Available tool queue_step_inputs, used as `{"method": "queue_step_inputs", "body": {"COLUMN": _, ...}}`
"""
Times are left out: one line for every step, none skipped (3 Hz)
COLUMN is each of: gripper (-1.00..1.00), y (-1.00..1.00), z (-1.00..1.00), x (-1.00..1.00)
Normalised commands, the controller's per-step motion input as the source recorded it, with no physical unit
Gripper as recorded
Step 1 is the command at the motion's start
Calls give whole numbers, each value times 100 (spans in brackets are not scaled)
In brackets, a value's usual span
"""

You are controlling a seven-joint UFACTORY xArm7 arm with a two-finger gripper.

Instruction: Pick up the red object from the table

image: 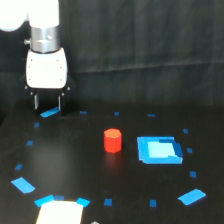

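The red object (113,140), a short red-orange cylinder, stands upright on the black table (75,155), just beside a larger blue square (158,149) lying to the exterior view's right of it. The gripper (47,103) hangs well apart from both, toward the exterior view's upper left, its two dark fingers pointing down with a gap between them, holding nothing. Small blue tape marks (24,185) dot the table around them

Red object (113,140) open on three sides; blue square (159,149) just beside, exterior view's right.
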Motion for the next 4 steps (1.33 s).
{"method": "queue_step_inputs", "body": {"gripper": 100, "y": -100, "z": -64, "x": 100}}
{"method": "queue_step_inputs", "body": {"gripper": 61, "y": -98, "z": -61, "x": 100}}
{"method": "queue_step_inputs", "body": {"gripper": 100, "y": -44, "z": -76, "x": 100}}
{"method": "queue_step_inputs", "body": {"gripper": 100, "y": 67, "z": -24, "x": 27}}
